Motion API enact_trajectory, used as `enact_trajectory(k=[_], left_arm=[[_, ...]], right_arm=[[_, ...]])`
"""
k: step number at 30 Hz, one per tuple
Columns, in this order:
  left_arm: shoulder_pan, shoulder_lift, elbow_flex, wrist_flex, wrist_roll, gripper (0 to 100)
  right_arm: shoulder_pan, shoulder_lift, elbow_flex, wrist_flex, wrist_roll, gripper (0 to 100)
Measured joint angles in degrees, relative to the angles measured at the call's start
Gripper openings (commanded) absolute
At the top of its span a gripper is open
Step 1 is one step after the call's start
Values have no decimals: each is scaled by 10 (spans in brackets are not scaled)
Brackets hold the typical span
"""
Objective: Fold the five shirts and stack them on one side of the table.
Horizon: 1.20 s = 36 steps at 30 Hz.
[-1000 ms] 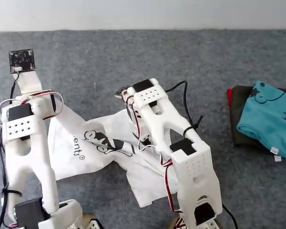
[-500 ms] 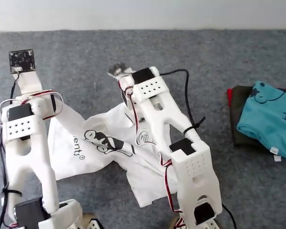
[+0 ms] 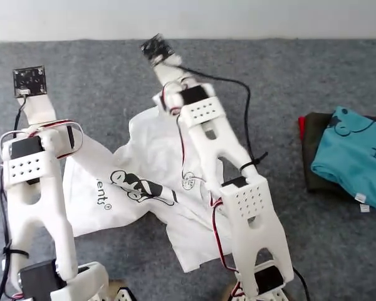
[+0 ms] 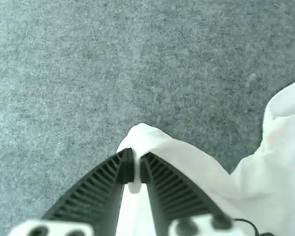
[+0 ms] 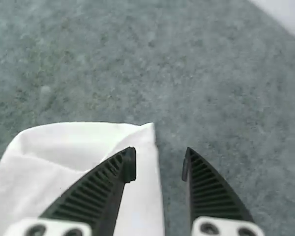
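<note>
Your left hand (image 4: 132,169) clamps a fold of the white shirt (image 3: 150,182); right hand (image 5: 158,167) gapes open over its far edge. It lies crumpled, unfolded, mid desk (image 3: 288,88). Stack (image 3: 351,157) at right: maybe three done.

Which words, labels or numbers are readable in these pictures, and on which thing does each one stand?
The white shirt: dark lettering beside a drawing, partly hidden in a fold, not readable.
The teal shirt: dark letters cut by the picture's edge, not readable.
The tag on the teal shirt: too small to read.
</note>
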Motion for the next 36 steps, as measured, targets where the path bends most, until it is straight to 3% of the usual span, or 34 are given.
enact_trajectory(k=[4, 8, 11, 12, 24, 36], left_arm=[[0, 0, 0, 0, 0, 13], [0, 0, 0, 0, 0, 13], [0, 0, 0, 0, 0, 13], [0, 0, 0, 0, 0, 13], [0, 0, 0, 5, 0, 13], [0, 0, 0, 40, 0, 13]], right_arm=[[34, 18, -98, 78, -1, 172], [34, 20, -149, 243, 61, 161], [32, 26, -157, 385, 122, 13], [31, 34, -157, 415, 131, 4], [35, 109, -85, 435, 134, 7], [60, -142, 327, 435, 203, 8]])
